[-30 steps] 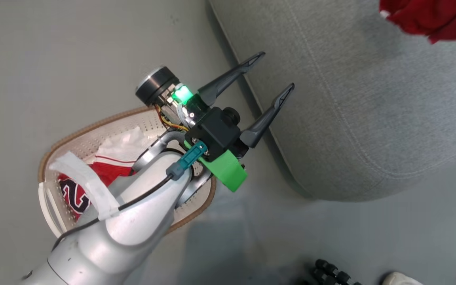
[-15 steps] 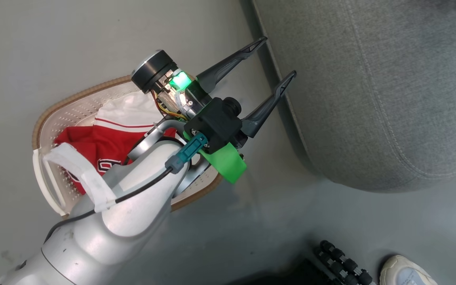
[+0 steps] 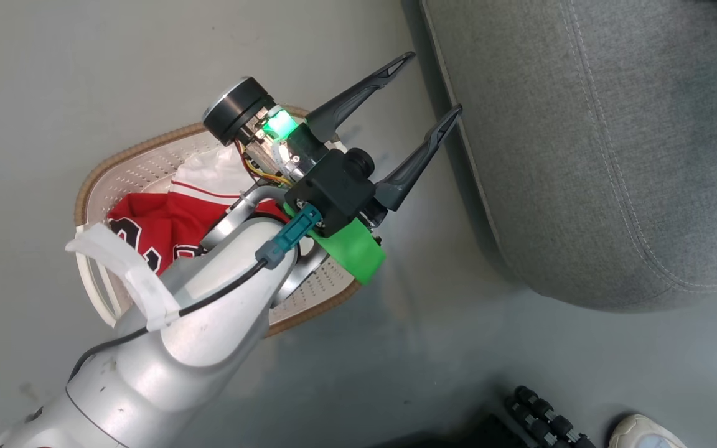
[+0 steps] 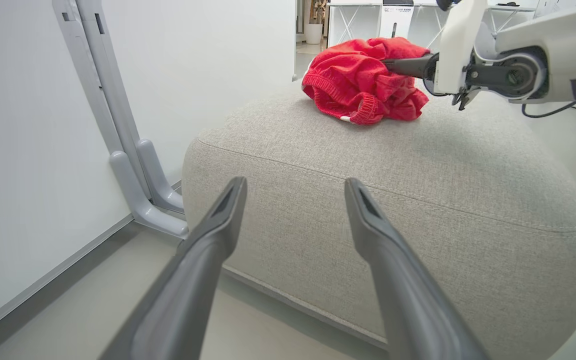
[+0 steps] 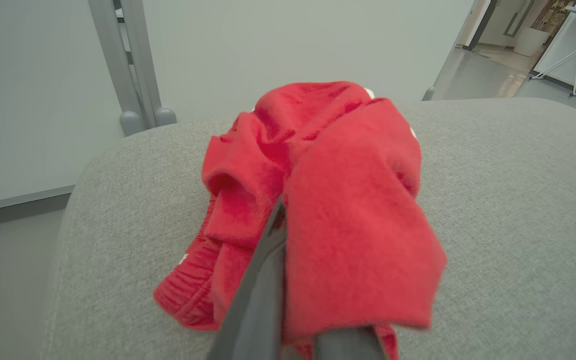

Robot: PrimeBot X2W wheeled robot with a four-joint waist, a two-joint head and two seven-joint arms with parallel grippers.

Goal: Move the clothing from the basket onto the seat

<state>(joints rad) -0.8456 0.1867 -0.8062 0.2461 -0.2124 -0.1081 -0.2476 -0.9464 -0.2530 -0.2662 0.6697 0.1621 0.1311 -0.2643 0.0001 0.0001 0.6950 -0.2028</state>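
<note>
Setting down is the job right now. The right gripper (image 4: pixel 390 65) is clamped on the plain red shirt (image 5: pixel 348 200), and that shirt rests on top of the seat (image 4: pixel 418 165), well in from the seat's rounded edge that faces our other arm. We reckon the clean finish is simple: spread the fingers fully, then draw straight back and up off the seat. A fold is draped right over 1 finger and could ride along if we drag sideways. No need to press down, since the seat looks to be carrying the weight.

Look at how the shirt lies. It's a bunched heap, wider than it is tall. From the right wrist, its long axis runs roughly along our fingers, with the ribbed hem at our end and the bulk piled toward the seat's far edge.

Meanwhile the left gripper (image 3: pixel 434 84) hangs with its fingers wide apart and nothing between them. Its tips point at the seat's side edge, just short of it. On the floor beside the seat sits the basket (image 3: pixel 140 149) with 1 garment showing inside: the jersey (image 3: pixel 153 224). It's crumpled, lettered end away from the seat and white-striped end toward it. That's the next pick, we judge, so 1 of 2 is nearly home.
</note>
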